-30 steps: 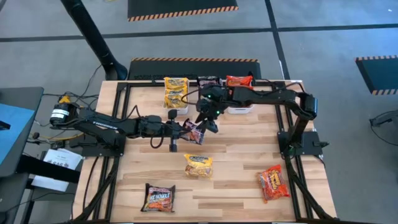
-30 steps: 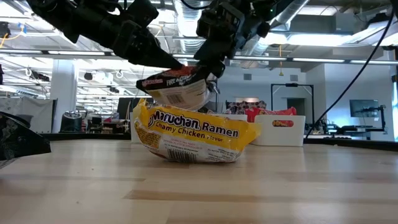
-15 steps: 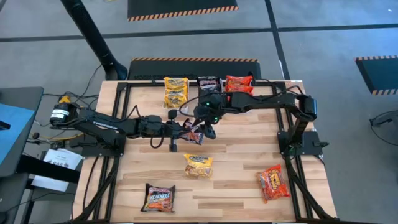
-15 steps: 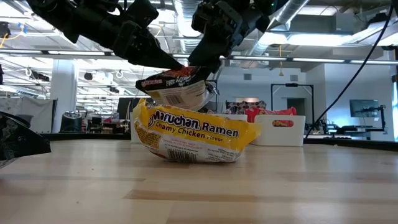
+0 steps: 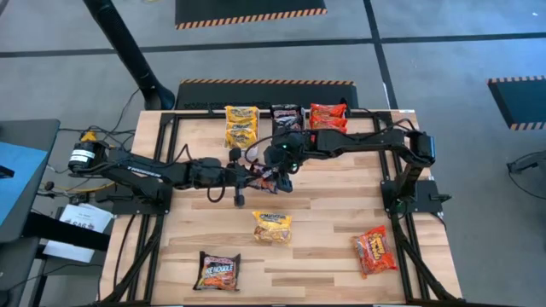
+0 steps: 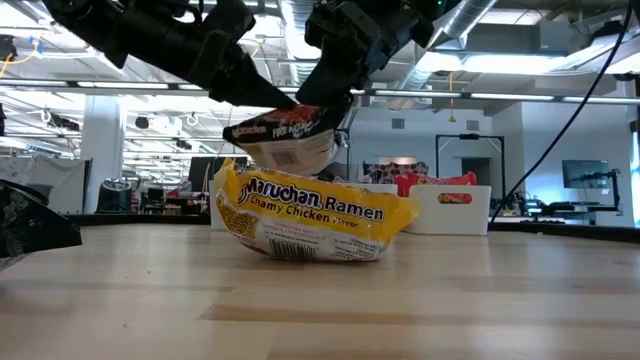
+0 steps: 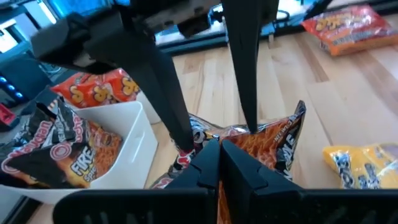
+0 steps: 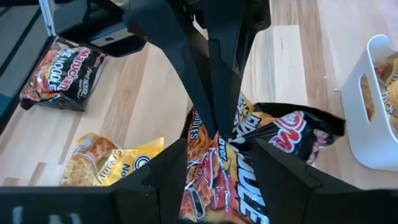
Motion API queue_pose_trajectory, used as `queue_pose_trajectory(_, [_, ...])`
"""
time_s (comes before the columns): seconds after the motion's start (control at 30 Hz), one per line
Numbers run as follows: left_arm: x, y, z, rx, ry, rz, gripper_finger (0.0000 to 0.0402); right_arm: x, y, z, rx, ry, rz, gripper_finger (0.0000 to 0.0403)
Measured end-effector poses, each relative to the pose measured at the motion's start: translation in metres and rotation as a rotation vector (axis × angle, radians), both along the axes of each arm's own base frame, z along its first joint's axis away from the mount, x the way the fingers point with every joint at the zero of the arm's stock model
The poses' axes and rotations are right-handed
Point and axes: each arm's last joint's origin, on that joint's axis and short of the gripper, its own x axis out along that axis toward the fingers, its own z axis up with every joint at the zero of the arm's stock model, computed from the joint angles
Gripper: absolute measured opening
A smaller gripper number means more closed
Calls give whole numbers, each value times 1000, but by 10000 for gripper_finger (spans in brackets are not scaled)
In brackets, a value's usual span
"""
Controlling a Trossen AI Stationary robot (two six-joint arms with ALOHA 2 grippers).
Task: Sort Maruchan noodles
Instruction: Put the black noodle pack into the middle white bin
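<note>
High view: a dark packet (image 5: 270,176) is held in the air over the middle of the table (image 5: 324,213), between the two arms. The left gripper (image 5: 256,175) is clamped shut on one edge of it, and the right gripper (image 5: 280,168) is brought in from the bin side with its fingers spread around the packet. A handover appears to be in hand. Three white bins (image 5: 286,119) are seen at the far edge, holding yellow, dark and red packets. On the table are left a yellow packet (image 5: 272,227), another dark one (image 5: 217,270) and a red one (image 5: 374,250).

Low view: the dark packet (image 6: 283,140) is seen hanging above the yellow packet (image 6: 315,214), apart from it.

Left wrist view: the left fingers are seen pressed together on the packet's crimped edge (image 7: 261,140).

Right wrist view: the packet (image 8: 242,162) is seen between the right fingers (image 8: 283,180), which are not yet closed on it.

For the step to go well, the right fingers should be shut firmly on the packet before the left grip is released. The slippery film is best taken well in from the edge. The dark bin is then to be approached from above.
</note>
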Motion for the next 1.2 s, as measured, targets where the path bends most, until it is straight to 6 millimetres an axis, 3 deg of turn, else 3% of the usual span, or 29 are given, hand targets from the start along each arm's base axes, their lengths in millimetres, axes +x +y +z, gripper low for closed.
queue_pose_trajectory(0.4, [1, 0, 7, -19, -80, 3, 0, 1, 1, -1, -34, 13, -71, 193])
queue_pose_trajectory(0.77, [1, 0, 5, -20, -63, 5, 0, 0, 7, -3, -39, 46, -70, 81])
queue_pose_trajectory(0.97, [-1, 2, 4, 0, -35, 84, 0, -3, 12, -6, -41, 93, -51, 91])
queue_pose_trajectory(1.2, [-18, 1, 27, -12, -93, 100, 0, -2, 18, -6, -19, 95, -53, 134])
